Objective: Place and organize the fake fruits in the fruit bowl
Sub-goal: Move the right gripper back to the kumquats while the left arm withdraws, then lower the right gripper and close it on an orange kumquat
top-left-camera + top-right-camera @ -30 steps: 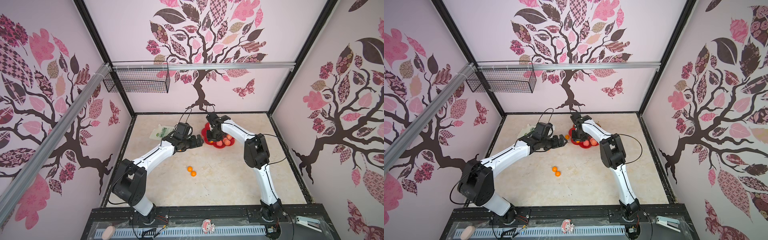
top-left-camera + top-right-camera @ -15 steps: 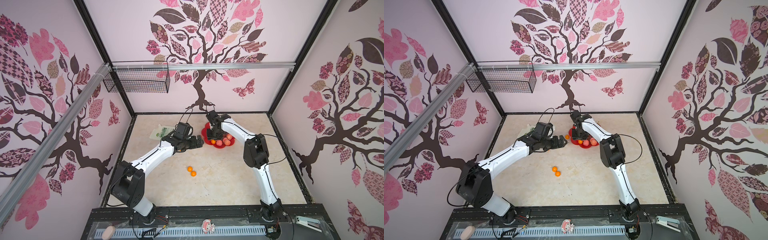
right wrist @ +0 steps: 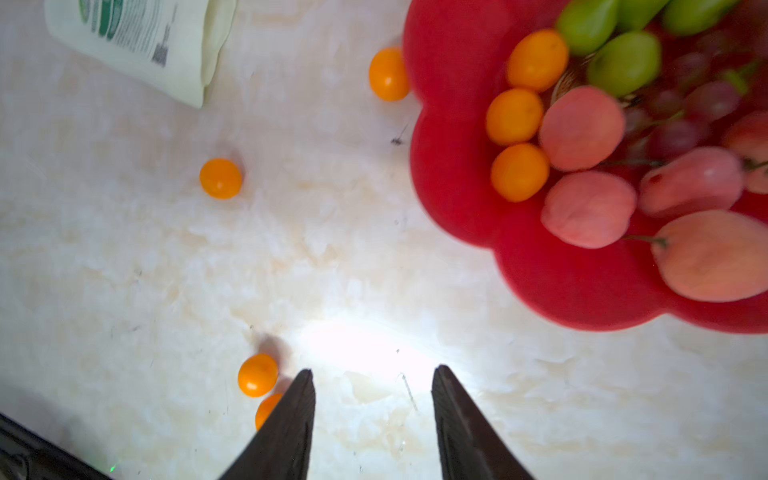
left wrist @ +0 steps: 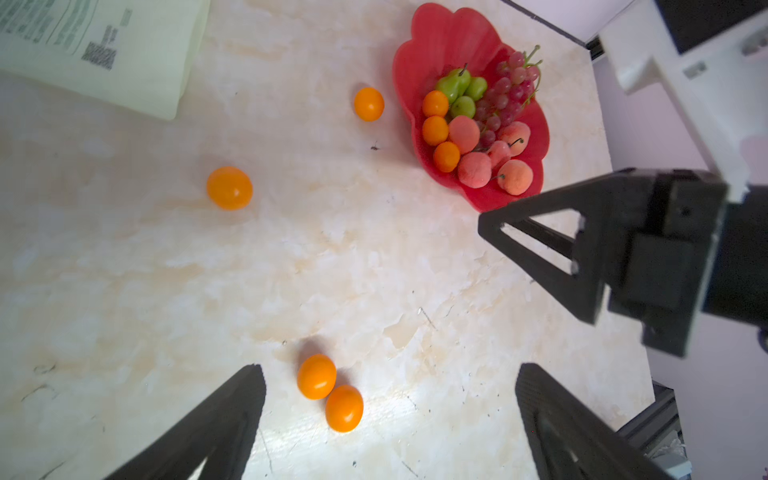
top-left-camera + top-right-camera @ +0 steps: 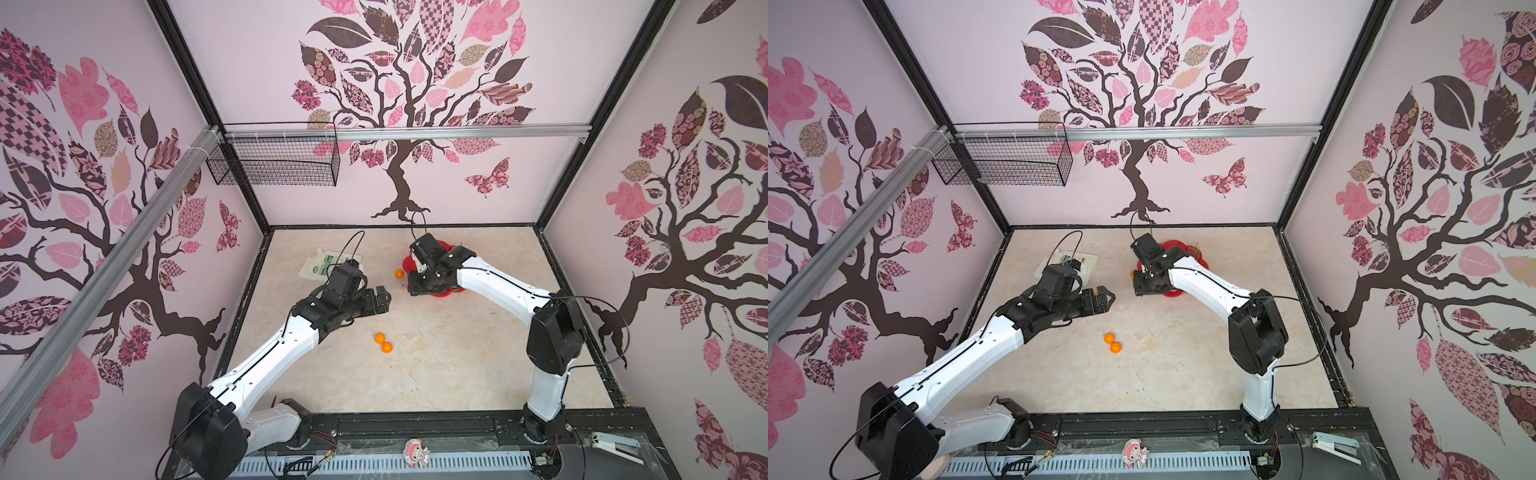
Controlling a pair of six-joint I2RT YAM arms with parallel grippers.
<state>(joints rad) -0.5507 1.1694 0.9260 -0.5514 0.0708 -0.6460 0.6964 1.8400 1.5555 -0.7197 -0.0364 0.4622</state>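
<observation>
Gathering stray oranges (image 4: 229, 188): we are logging four outside fruit bowl (image 4: 440, 37); left end effector (image 4: 388, 370), right end effector (image 3: 374, 370) apart, empty; next, likely: lowering onto pair (image 4: 316, 376).

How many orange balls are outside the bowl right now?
4. One orange ball beside the fruit bowl, a lone ball farther out, a touching pair mid-table. Arms may hide more.

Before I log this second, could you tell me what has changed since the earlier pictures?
The right gripper drew back from above the bowl toward the near side of the table and now hangs open and empty beside the rim. The left gripper, wide open, slipped back a little toward its base. The bowl, the loose oranges and the pouch lie as before.
</observation>
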